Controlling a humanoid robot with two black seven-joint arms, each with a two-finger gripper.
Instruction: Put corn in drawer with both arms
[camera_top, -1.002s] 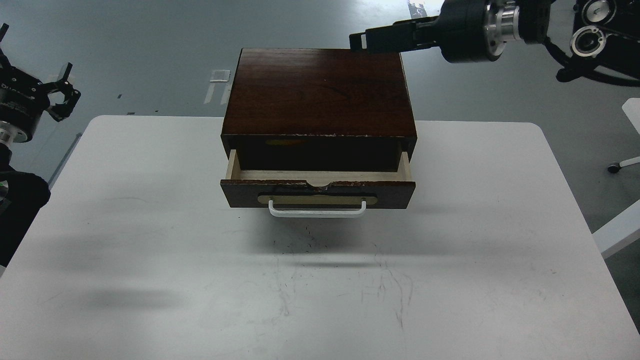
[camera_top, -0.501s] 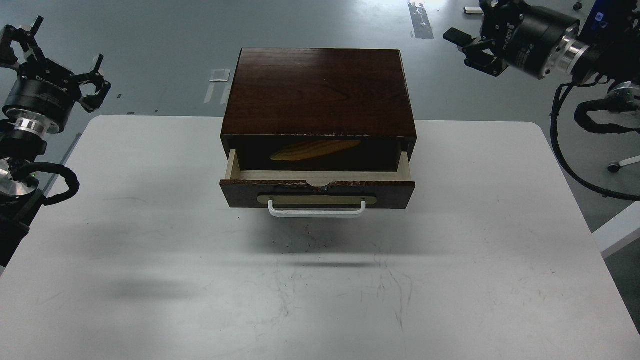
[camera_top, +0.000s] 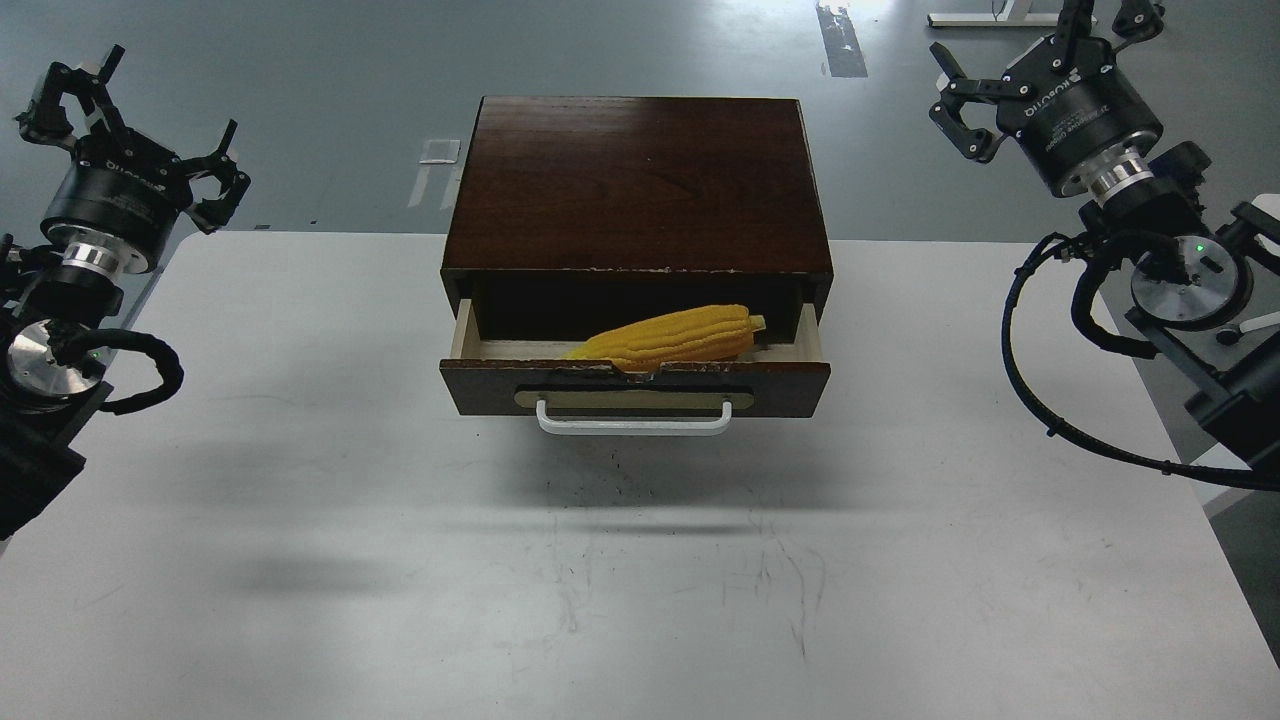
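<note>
The yellow corn (camera_top: 668, 338) lies across the partly open drawer (camera_top: 636, 386) of the dark brown wooden box (camera_top: 638, 185), its tapered end to the left, resting against the notched front edge. The drawer has a white bar handle (camera_top: 634, 422) on a brass-coloured plate. My left gripper (camera_top: 135, 120) is raised beyond the table's far left corner, fingers spread, empty. My right gripper (camera_top: 1035, 50) is raised beyond the far right corner, fingers spread, empty. Both are well away from the box.
The box stands at the back middle of a white table (camera_top: 640, 560). Grey floor lies beyond. Black cables (camera_top: 1040, 380) loop from the right arm over the table's right edge. A white chair base (camera_top: 1250, 325) shows at the right.
The corn has come forward in the drawer into full view. My right gripper swung from over the box's back right out to the right. My left gripper moved slightly right.
</note>
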